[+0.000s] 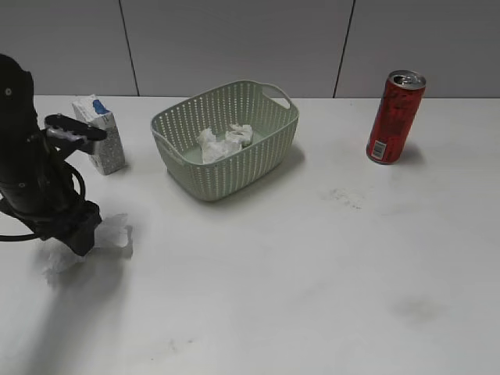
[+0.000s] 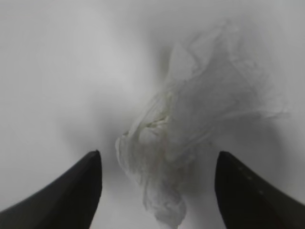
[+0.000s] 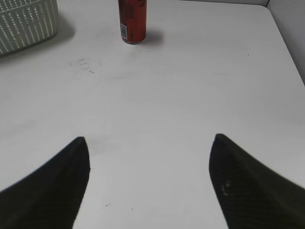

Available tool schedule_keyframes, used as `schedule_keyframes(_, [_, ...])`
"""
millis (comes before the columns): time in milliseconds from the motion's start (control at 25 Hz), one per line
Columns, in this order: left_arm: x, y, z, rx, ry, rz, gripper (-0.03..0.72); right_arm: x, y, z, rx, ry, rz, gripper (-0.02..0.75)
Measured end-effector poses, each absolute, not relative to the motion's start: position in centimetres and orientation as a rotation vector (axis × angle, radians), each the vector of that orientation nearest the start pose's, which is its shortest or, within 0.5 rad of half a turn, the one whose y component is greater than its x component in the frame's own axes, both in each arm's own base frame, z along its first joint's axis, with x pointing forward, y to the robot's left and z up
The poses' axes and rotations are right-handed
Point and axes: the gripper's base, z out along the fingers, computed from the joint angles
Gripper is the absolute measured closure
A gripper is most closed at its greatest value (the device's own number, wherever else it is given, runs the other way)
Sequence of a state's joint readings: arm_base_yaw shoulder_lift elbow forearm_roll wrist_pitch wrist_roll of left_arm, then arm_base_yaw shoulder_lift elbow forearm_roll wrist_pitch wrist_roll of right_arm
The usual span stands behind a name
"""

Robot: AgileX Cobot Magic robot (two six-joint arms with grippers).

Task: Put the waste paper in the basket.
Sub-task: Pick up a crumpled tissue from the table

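— Left gripper (image 2: 157, 191), black with tapered fingers, hangs with its jaws spread wide over the white tabletop (image 1: 312, 266); can we say what lies between them?

— We can: a crumpled wad of thin white waste paper (image 2: 190, 129), soft and wispy at its edges, lying on the table between the fingers. Neither one touches it in the left wrist view. From outside, the same wad (image 1: 109, 234) pokes out beside the dark left arm, near the table's left edge.

— And our right gripper (image 3: 150, 186)?

— Also parted, holding nothing, over bare matte table with faint scuffs. We see wide open room across the middle and right.

— Largest thing on the table?

— The pale sage-green plastic basket (image 1: 234, 168), rounded-rectangular, walls perforated like weave, cut-out handles. Inside it we see two more crumpled white paper wads (image 1: 225, 143).

— Then?

— A tall red metal can (image 1: 395, 117), upright, well apart on the right. Smaller again, a white-and-blue patterned carton (image 1: 103, 137) stands left of the basket.
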State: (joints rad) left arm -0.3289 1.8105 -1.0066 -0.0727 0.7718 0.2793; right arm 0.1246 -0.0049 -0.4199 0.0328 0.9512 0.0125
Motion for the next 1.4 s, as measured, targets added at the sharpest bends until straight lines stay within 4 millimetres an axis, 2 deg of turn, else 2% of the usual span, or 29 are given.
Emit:
schedule_keyframes(360, [30.3, -10.9, 11.4, 0.839, 3.007, -0.092, 0.127, 0.7, 0.3, 26.4, -0.110, 2.009, 0.127, 0.147])
schedule_keyframes(520, [30.4, -11.0, 11.2, 0.831, 3.018, -0.102, 0.129, 0.7, 0.3, 26.4, -0.110, 2.009, 0.127, 0.147])
schedule_keyframes(640, [30.5, -11.1, 11.2, 0.823, 3.022, -0.110, 0.158, 0.7, 0.3, 26.4, -0.110, 2.009, 0.127, 0.147])
schedule_keyframes(760, [30.5, -11.1, 11.2, 0.824, 3.027, -0.112, 0.270, 0.7, 0.3, 26.4, -0.110, 2.009, 0.127, 0.147])
schedule_keyframes(880, [30.3, -11.1, 11.2, 0.828, 3.046, -0.115, 0.476, 0.7, 0.3, 26.4, -0.110, 2.009, 0.127, 0.147])
schedule_keyframes(1000, [30.0, -11.0, 11.3, 0.840, 3.082, -0.119, 0.636, 0.7, 0.3, 26.4, -0.110, 2.009, 0.127, 0.148])
schedule_keyframes(1240, [28.7, -10.7, 11.8, 0.881, 3.198, -0.128, 0.647, 0.7, 0.3, 26.4, -0.110, 2.009, 0.127, 0.148])
schedule_keyframes(1400, [28.6, -10.7, 14.5, 0.886, 3.172, -0.137, 0.648, 0.7, 0.3, 26.4, -0.110, 2.009, 0.127, 0.148])
